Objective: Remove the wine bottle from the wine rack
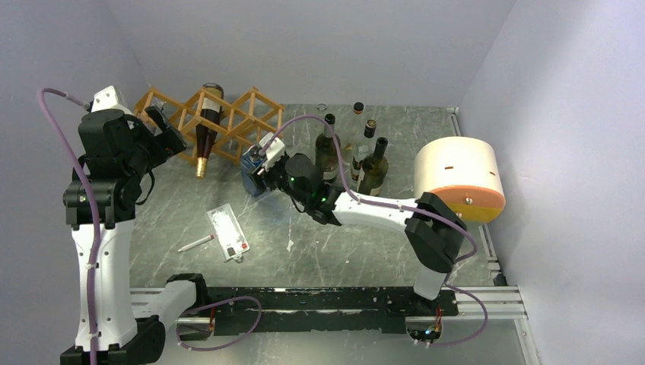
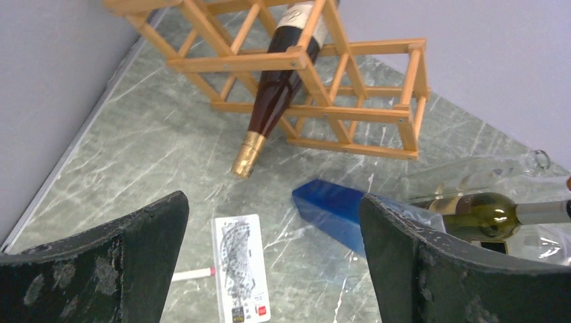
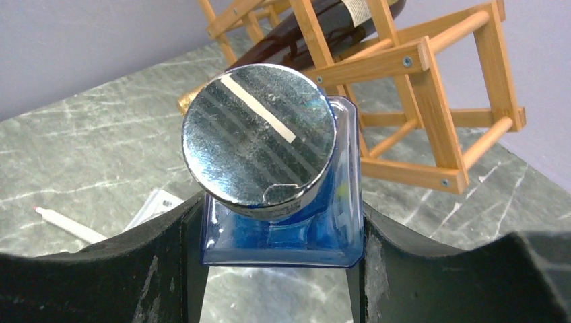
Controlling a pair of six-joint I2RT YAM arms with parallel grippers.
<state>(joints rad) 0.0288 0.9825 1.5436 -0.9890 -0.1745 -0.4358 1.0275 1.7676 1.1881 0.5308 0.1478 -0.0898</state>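
Wine rack (image 1: 232, 115) at back-left of table (image 1: 319, 228); wine bottle (image 1: 206, 131) lodged in middle cell, long axis sloping down toward arm bases, gold-foiled neck out front; left gripper (image 1: 169, 131) released, empty, just left of rack, judged nearer; right gripper (image 3: 276, 222) clenched on blue bottle (image 3: 337, 202), farther off.

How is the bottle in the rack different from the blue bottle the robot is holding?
The wine bottle is dark and round with a gold neck; the blue bottle is see-through blue and square with a silver cap. The wine bottle lies tilted in the rack, neck down; the blue bottle stands upright in the right hand. Both are closed bottles.
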